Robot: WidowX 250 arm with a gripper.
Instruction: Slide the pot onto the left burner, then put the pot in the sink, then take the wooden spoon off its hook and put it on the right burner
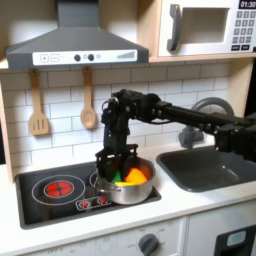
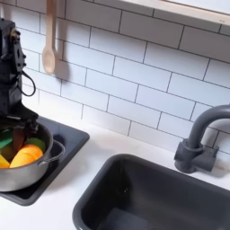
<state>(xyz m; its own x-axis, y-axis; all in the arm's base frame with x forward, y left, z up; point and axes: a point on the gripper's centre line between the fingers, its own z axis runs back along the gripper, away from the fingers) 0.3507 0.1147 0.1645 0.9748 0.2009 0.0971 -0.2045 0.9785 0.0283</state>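
Stainless-steel pot [image 1: 127,183] is seen on the first exterior view's right burner [image 1: 112,180], holding toy food. Gripper [image 1: 116,160] is lowered at its rim; jaws' state cannot be told. Judged risk: a shallow rim grip could tip it during sliding.

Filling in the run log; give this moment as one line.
gripper: at pot rim, grip unclear | pot: on right burner, holds toy food | wooden spoon: on hook | sink: empty
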